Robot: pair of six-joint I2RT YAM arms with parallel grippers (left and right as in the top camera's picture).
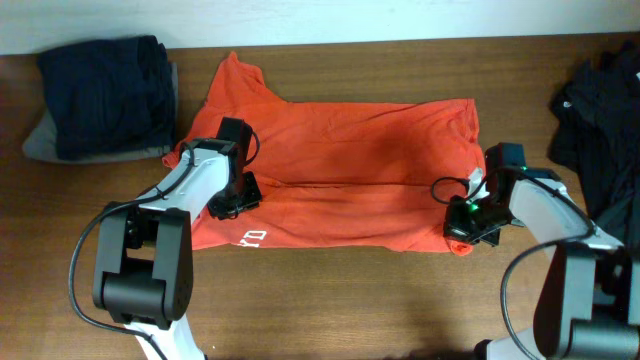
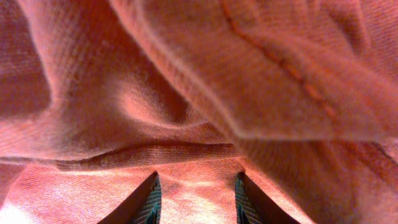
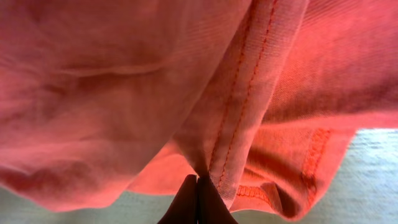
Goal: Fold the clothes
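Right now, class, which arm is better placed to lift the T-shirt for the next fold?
Right, probably. The right pincer is shut on the stitched hem of the T-shirt, ready to lift. The left pincer has its fingers apart over cloth; whether it grips is unclear.

The brown wooden desk (image 1: pixel 330 300) carries an orange-red T-shirt (image 1: pixel 370 150) in the middle. A navy pile (image 1: pixel 105 95) on grey cloth (image 1: pixel 40 145) lies far left, and black garments (image 1: pixel 600 110) lie at the right.

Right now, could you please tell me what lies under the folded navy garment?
A grey garment peeks out beneath the navy garment; the rest of it is covered.
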